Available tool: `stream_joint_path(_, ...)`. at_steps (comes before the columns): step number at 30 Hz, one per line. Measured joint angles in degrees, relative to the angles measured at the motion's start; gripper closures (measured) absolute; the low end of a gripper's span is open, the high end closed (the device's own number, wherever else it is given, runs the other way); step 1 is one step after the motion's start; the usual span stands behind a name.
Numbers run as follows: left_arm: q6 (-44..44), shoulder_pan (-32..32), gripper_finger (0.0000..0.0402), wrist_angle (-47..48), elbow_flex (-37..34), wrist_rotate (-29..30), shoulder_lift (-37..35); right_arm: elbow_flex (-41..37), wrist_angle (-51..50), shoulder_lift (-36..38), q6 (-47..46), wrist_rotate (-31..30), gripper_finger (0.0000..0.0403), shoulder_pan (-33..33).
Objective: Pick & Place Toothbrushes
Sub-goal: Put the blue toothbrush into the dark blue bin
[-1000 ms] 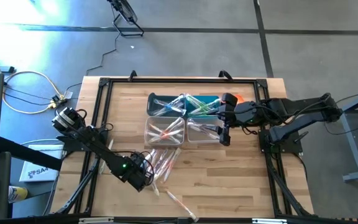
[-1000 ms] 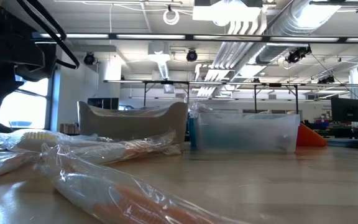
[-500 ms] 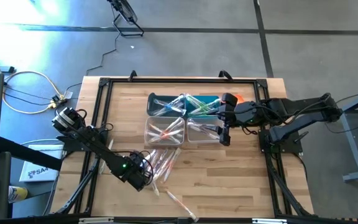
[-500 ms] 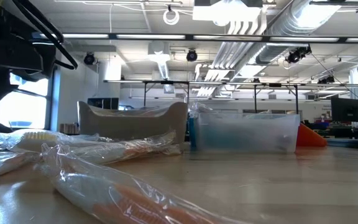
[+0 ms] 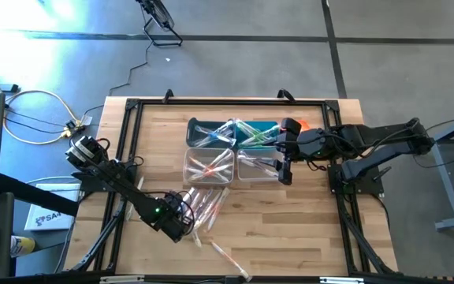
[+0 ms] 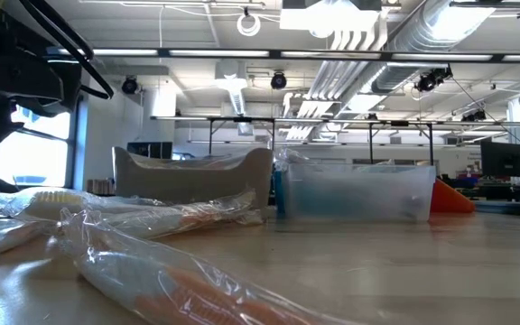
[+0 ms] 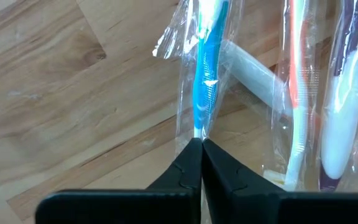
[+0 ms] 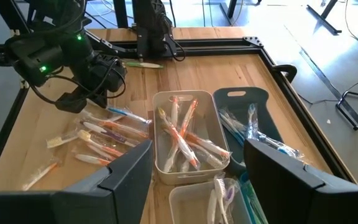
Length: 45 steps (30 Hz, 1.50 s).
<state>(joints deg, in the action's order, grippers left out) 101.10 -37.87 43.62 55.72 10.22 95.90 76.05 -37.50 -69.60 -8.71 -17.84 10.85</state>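
Butcher-block planks make up the table (image 5: 290, 237), framed by black rails and standing on a grey floor with cables trailing off to one side. On the near half lies a loose heap of wrapped toothbrushes (image 5: 207, 207), their clear sleeves crinkled and overlapping, with one more lying apart closer to the front edge. The left gripper (image 5: 186, 229) is down at the edge of that heap, and its wrist camera shows the two dark fingers pressed together, pinching the tail of the clear wrapper of a blue-handled toothbrush (image 7: 207, 68) that lies flat on the wood just beside an orange-handled one and a whitish one. Farther back sit four small bins in a block: a clear bin (image 8: 160, 165) holding several orange and pale brushes, a teal bin (image 8: 253, 99) next to it with blue ones, and two more to the right of them, also with brushes inside. The right gripper (image 5: 284, 162) hangs above the side of that block of bins with its fingers spread wide and nothing between them. From table height, the crumpled wrappers fill the foreground and a frosted bin (image 6: 359, 191) stands beyond them, with an orange cloth (image 6: 451, 199) peeking out at its side.
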Motion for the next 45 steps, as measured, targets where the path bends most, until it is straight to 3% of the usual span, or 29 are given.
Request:
stream_joint_path(12,-0.3,0.0,0.0401,3.1,2.3,-0.1,-0.2,0.0,0.0,0.0,0.0,0.0,0.0160,0.0)
stream_joint_path(33,-5.4,0.0,0.0401,27.1,26.1,-0.2,-0.3,0.0,0.0,0.0,0.4,-0.2,0.0160,0.0)
stream_joint_path(45,-6.5,0.0,0.0401,28.5,30.0,1.2,-0.3,0.0,-0.1,0.0,1.3,0.0,0.0160,0.0)
